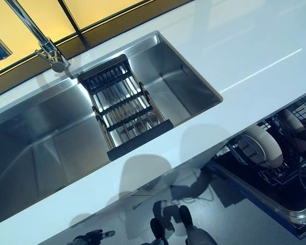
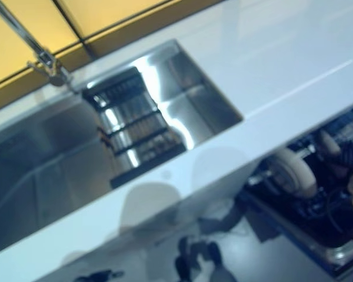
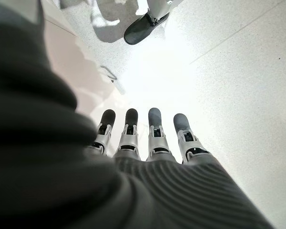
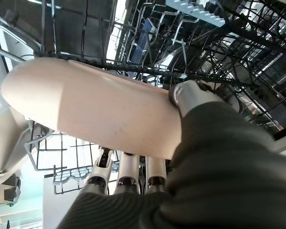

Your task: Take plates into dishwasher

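The plate, cream and plain, is in the right hand, seen close in the right wrist view: the thumb lies over one face and the fingers run under the other, so the hand is pinched on it. The plate is held among the black wires of the dishwasher rack, its edge up against a rack bar. Another pale plate stands beside it in the same rack.

From the head, the rack shows at the right, low and below the counter edge, drawn out of the dishwasher. A cream plate stands on edge in it, and a second pale dish sits further right. The right hand itself is too blurred there to pick out.

The left hand hangs on the left, well apart from the rack, over the pale floor. Its fingers are straight and spread a little, holding nothing.

The white counter runs across the scene, with a steel sink set into it on the left. A black-framed drainer spans the sink from the far rim to the near rim. A chrome tap rises at the far left, before a yellow wall.
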Motion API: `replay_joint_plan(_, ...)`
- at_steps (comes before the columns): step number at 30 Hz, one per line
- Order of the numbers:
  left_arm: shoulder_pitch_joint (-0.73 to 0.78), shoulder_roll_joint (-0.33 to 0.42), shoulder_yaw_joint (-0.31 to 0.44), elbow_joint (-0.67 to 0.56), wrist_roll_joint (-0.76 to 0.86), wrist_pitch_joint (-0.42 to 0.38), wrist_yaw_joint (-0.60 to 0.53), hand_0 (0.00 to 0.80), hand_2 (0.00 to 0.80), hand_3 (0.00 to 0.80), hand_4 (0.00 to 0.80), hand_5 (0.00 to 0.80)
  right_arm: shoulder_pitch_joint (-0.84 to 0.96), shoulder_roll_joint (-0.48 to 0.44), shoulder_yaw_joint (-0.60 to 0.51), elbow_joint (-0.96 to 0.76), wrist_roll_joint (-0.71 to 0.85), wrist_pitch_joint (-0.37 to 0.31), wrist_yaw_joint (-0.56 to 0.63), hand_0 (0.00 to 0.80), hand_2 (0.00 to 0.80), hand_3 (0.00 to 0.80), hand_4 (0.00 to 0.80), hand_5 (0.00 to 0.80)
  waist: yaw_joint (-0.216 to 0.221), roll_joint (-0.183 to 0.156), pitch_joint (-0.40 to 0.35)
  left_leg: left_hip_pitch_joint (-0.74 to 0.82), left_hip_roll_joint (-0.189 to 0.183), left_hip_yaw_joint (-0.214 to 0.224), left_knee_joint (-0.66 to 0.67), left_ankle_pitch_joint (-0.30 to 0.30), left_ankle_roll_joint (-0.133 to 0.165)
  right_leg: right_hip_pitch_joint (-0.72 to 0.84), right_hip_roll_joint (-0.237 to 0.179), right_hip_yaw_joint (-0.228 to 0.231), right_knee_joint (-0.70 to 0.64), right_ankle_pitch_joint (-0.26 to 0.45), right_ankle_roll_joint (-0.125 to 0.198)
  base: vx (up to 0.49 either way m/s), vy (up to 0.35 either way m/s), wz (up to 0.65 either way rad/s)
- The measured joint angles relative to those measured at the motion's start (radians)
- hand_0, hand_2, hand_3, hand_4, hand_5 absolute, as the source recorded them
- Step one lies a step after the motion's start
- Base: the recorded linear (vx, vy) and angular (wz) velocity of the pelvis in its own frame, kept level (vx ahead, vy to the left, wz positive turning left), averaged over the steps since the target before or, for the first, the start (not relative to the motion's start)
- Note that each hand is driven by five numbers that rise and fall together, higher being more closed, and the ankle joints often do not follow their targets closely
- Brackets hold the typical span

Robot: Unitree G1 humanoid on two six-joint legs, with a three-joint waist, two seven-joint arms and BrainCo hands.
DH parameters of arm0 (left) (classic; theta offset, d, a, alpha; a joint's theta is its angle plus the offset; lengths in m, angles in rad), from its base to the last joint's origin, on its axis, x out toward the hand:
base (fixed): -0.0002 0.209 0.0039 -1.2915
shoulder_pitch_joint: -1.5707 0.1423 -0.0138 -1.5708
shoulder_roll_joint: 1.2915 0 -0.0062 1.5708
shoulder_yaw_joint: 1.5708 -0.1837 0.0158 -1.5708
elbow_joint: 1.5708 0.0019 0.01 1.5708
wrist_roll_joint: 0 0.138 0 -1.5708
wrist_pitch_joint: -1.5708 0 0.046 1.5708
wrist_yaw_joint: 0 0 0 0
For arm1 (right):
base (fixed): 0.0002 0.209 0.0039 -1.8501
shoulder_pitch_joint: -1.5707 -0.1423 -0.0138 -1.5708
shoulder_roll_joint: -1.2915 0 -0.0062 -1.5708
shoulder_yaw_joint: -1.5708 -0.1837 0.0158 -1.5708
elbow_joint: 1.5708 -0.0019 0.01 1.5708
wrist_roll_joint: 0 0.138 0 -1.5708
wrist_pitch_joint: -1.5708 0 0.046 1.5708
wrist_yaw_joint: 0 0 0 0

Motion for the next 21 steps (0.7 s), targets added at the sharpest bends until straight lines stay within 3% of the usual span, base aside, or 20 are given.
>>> replay_joint_plan(6,0.0,0.0,-0.004,0.0,0.0,-0.001,-0.009,0.0,0.0,0.0,0.0,0.0,0.0,0.001,0.0,0.003,0.0,0.001,-0.005,0.8,0.8,0.8,0.8,0.8,0.0,0.001,-0.001,0.001,-0.001,-0.002,0.0,0.001,0.002,0.002,-0.001,-0.002,0.0,0.002,-0.002,0.002,0.001,0.01)
replay_joint_plan(7,0.0,0.0,-0.004,0.0,0.0,0.0,-0.009,0.0,0.0,0.0,0.0,0.0,0.0,0.001,0.0,0.003,0.0,0.001,-0.006,0.759,0.759,0.759,0.759,0.759,0.0,0.001,-0.001,0.001,-0.001,-0.003,0.0,0.002,0.002,0.003,-0.001,-0.003,0.0,0.002,-0.002,0.0,0.0,0.0)
replay_joint_plan(10,0.0,0.0,-0.004,0.0,0.0,0.0,-0.009,0.0,0.0,0.0,0.0,0.0,0.0,0.001,0.0,0.003,0.0,0.004,-0.006,0.521,0.521,0.521,0.521,0.521,0.0,0.001,-0.002,0.003,-0.001,-0.003,0.0,0.002,0.003,0.005,-0.001,-0.003,0.001,0.002,-0.002,0.0,0.0,0.0)
replay_joint_plan(11,0.0,0.0,-0.004,0.0,0.0,0.0,-0.009,0.0,0.0,0.0,0.0,0.0,0.0,0.001,0.0,0.002,0.001,0.008,-0.006,0.182,0.182,0.182,0.182,0.182,0.0,0.001,-0.003,0.004,-0.001,-0.003,0.0,0.002,0.003,0.006,-0.001,-0.003,0.001,0.002,-0.002,0.0,0.0,0.0)
replay_joint_plan(12,0.0,0.0,-0.004,0.0,0.0,0.0,-0.009,0.0,0.0,0.0,0.0,0.0,0.0,0.001,-0.001,0.002,0.001,0.01,-0.006,0.0,0.0,0.0,0.0,0.0,0.0,0.001,-0.003,0.005,-0.001,-0.003,0.0,0.002,0.003,0.007,-0.001,-0.003,0.001,0.002,-0.002,0.0,0.0,0.0)
replay_joint_plan(21,0.006,-0.001,-0.004,0.002,0.001,0.0,-0.01,0.0,0.0,0.0,0.0,0.0,0.018,0.001,-0.008,0.0,0.001,0.026,-0.011,0.0,0.0,0.0,0.0,0.0,-0.001,-0.016,-0.031,0.015,-0.001,-0.004,0.0,0.002,0.003,0.018,-0.001,-0.003,0.0,0.004,-0.002,0.0,0.0,0.0)
